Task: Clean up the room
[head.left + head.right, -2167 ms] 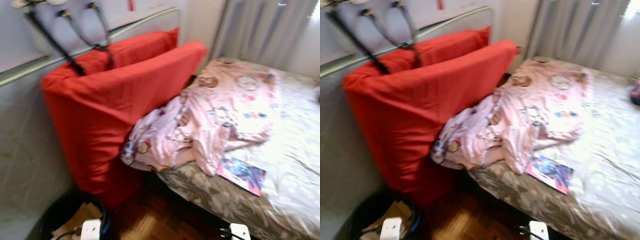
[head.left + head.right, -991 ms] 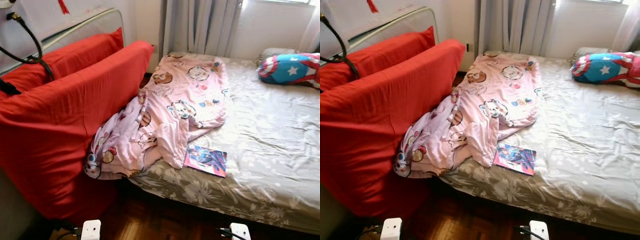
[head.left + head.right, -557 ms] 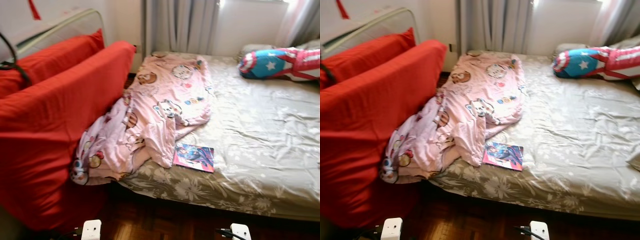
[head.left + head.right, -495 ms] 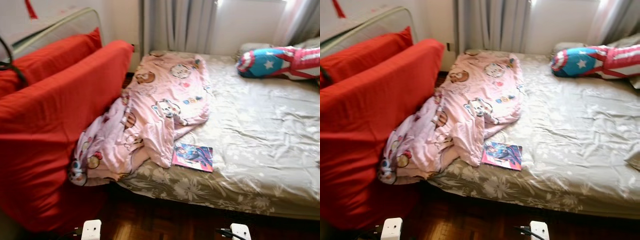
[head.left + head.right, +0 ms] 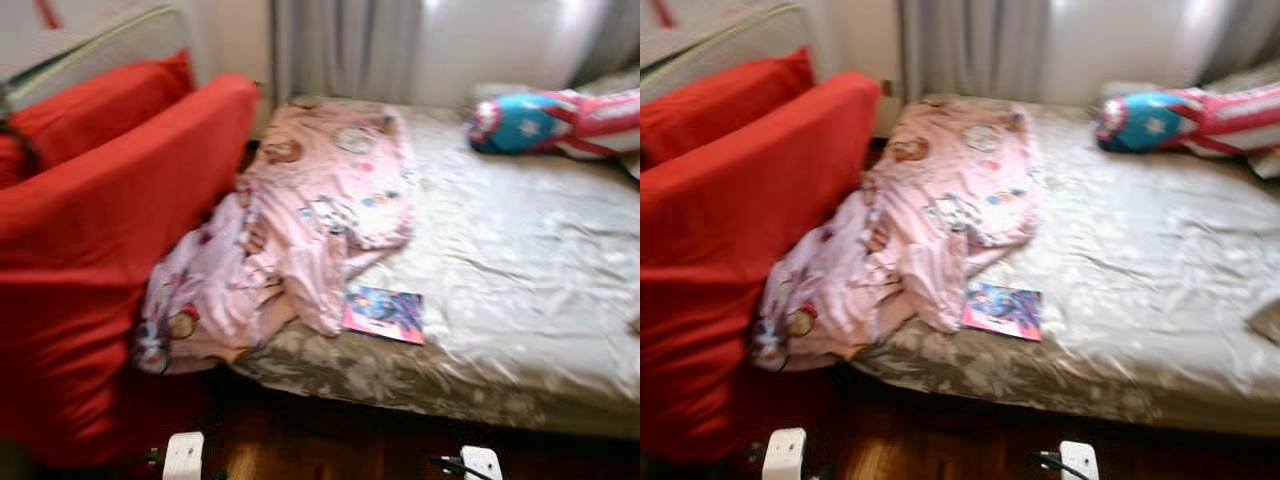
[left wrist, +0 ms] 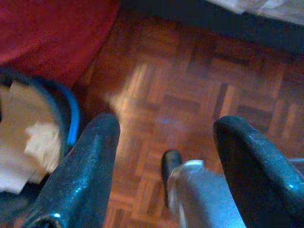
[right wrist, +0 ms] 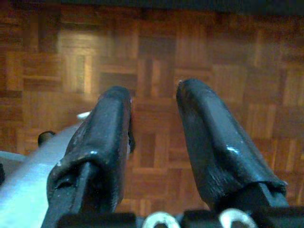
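A rumpled pink cartoon-print blanket (image 5: 310,220) lies across the left side of the bed (image 5: 520,300) and hangs off its near corner. A colourful magazine (image 5: 385,312) rests flat on the sheet beside the blanket's edge. At the far right a blue, red and white star-print pillow (image 5: 545,118) sits near the curtain. My left gripper (image 6: 166,128) hangs open over parquet floor (image 6: 190,85), with nothing between its fingers. My right gripper (image 7: 153,92) also hangs low above the parquet, fingers apart and empty.
Two big red cushions (image 5: 110,230) lean against a metal bed rail (image 5: 100,35) on the left. A dark bin (image 6: 28,142) with a blue rim, holding paper and cardboard, stands on the floor beside the left gripper. Grey curtains (image 5: 345,45) hang behind the bed.
The whole picture has swung to the right, bringing the star-print pillow into view, and is blurred now: the camera moved. Nothing on the bed has shifted.
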### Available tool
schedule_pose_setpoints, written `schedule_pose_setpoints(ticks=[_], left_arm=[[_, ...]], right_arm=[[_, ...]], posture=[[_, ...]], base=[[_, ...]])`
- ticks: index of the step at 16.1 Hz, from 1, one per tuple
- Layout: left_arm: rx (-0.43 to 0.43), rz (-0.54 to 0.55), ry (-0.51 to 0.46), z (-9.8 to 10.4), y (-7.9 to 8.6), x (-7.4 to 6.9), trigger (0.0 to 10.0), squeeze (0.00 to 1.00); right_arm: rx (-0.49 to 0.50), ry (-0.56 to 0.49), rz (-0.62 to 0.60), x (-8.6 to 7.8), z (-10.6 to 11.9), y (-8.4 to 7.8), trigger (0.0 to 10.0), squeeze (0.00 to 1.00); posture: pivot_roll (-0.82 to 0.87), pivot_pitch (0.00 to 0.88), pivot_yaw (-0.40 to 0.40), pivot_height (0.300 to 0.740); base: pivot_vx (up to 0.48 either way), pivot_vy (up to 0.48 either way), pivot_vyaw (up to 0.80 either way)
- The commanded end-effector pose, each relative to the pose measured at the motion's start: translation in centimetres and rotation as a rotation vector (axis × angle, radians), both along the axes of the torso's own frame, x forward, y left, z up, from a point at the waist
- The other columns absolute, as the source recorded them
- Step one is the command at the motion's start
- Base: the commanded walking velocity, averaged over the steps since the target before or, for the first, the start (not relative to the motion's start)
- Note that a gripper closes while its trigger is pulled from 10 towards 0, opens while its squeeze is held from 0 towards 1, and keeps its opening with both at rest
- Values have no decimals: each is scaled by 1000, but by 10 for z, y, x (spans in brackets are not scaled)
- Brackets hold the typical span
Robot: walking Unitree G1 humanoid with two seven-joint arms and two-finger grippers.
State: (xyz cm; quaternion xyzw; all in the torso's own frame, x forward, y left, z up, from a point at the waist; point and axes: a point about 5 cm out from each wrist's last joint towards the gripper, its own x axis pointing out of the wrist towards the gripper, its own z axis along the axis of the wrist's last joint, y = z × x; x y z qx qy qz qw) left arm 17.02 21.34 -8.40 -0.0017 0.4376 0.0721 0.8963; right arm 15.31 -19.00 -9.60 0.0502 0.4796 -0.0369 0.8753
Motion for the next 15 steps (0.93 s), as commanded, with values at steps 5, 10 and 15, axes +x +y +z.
schedule_pose_setpoints(ticks=[5,10,15], left_arm=[[35,-50,108,-20,-8,-55,10000,0],[34,-44,111,-20,-9,-57,10000,0],[21,-31,100,-20,-10,-57,10000,0]], right_arm=[[60,0,32,-16,-4,0,10000,0],[57,-2,35,-17,-4,-1,10000,0],[58,-8,47,-17,-4,-1,10000,0]], posture=[[153,0,-145,740],[155,0,-151,740],[154,0,-153,740]], base=[[0,-245,-426],[0,0,-676],[0,0,0]])
